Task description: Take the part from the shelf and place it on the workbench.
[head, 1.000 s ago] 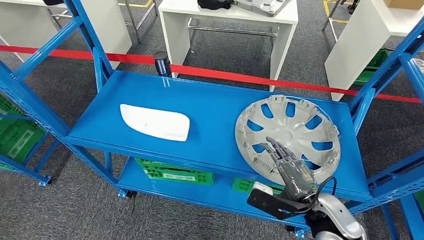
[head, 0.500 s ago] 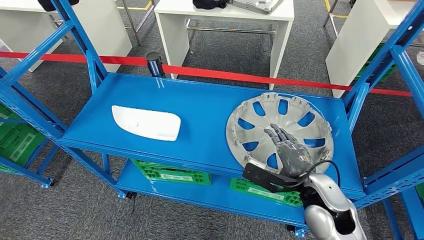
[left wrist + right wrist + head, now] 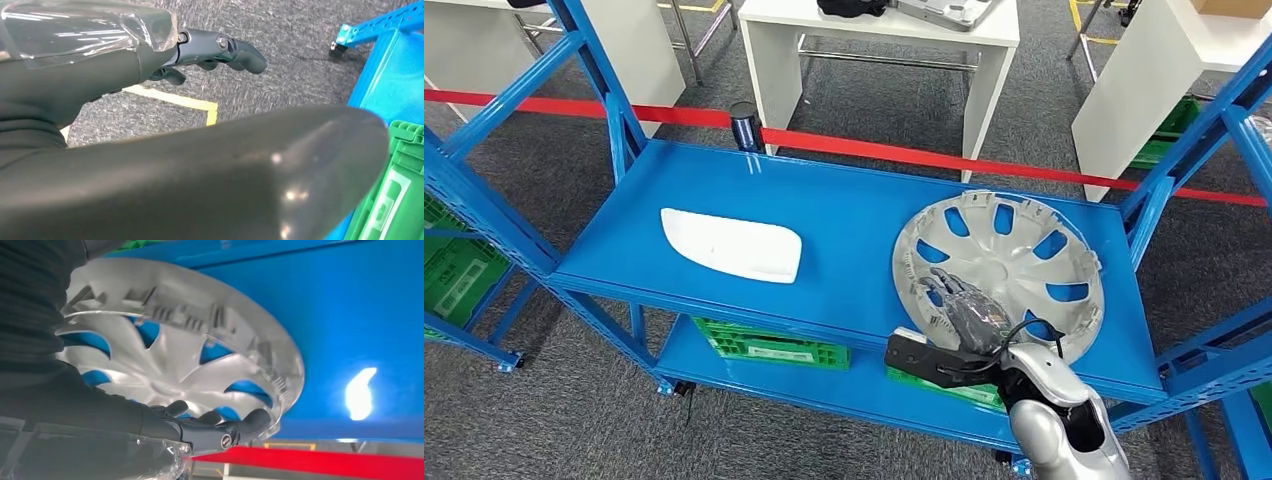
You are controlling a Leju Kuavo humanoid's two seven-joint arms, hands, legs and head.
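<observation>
A silver hubcap [image 3: 1014,255] lies flat at the right end of the blue shelf [image 3: 844,215]. My right hand [image 3: 967,308] is over its near left part, fingers stretched out over the spokes. In the right wrist view the dark fingers [image 3: 215,421] touch the hubcap [image 3: 190,360] by its openings; whether they grip it is unclear. A white curved part [image 3: 732,245] lies on the shelf's left half, away from the hand. My left hand [image 3: 215,47] hangs over grey carpet with nothing in it.
Blue uprights [image 3: 589,60] frame the shelf on both sides. Green crates [image 3: 769,345] sit on the lower level. A dark cylinder [image 3: 744,125] stands at the back edge. Behind a red barrier belt [image 3: 864,148] stand white tables [image 3: 879,40].
My right hand has shifted left over the hubcap and its fingers are still stretched out. The camera view swayed slightly; hubcap and white part stay put.
</observation>
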